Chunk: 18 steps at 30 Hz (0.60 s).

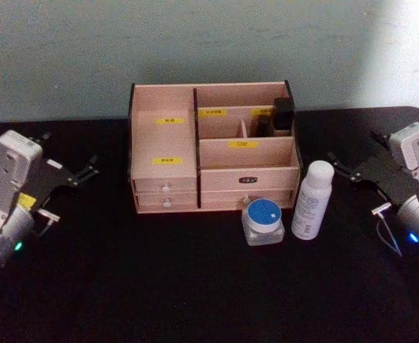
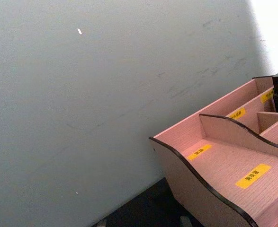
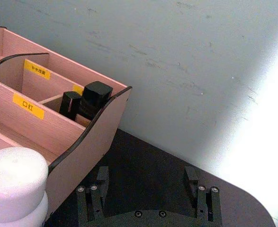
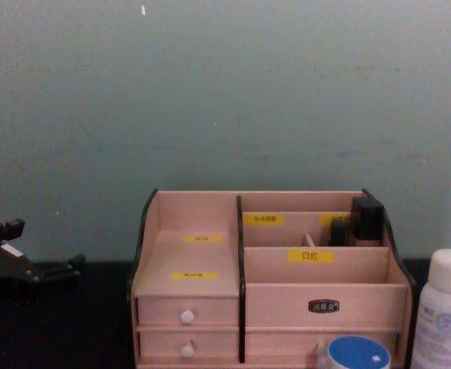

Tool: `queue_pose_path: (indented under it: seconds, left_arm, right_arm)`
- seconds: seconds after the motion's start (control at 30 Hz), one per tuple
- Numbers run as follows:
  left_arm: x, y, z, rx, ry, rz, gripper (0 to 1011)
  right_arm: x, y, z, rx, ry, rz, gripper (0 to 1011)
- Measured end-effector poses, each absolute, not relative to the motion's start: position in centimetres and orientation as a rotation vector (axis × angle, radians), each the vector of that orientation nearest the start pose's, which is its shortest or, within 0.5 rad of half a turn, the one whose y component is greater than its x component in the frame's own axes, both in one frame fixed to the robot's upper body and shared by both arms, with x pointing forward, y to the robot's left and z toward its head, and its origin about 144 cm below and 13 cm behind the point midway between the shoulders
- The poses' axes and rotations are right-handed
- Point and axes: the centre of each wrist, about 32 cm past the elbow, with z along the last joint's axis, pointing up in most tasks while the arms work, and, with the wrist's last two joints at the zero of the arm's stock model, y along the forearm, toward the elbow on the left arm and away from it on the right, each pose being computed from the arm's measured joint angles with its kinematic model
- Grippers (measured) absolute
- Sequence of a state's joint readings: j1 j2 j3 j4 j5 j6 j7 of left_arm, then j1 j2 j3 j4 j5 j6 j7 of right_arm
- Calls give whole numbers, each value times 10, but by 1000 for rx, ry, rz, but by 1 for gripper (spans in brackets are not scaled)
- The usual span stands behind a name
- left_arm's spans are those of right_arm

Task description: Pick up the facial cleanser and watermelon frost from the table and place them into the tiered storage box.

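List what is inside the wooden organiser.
Two dark containers stand in the back right compartment of the organiser; the other open compartments look bare. The drawers are shut, so their contents are hidden.

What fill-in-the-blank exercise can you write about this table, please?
1. The jar in front of the tiered storage box has a ___ lid.
2. The white bottle stands on the jar's ___ side.
3. The left gripper and the right gripper are both ___, holding nothing.
Missing words: blue; right; open.
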<state>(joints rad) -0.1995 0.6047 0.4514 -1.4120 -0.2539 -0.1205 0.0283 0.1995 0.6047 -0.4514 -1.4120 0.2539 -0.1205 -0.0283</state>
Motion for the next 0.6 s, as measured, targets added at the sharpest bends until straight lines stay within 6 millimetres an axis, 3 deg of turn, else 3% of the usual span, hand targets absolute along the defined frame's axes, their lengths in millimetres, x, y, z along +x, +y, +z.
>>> queue_pose_path:
  seconds: [0.6]
  left_arm:
    - [489, 310, 1140, 304, -285, 1248, 1001]
  right_arm:
    - [489, -310, 1140, -305, -285, -1248, 1002]
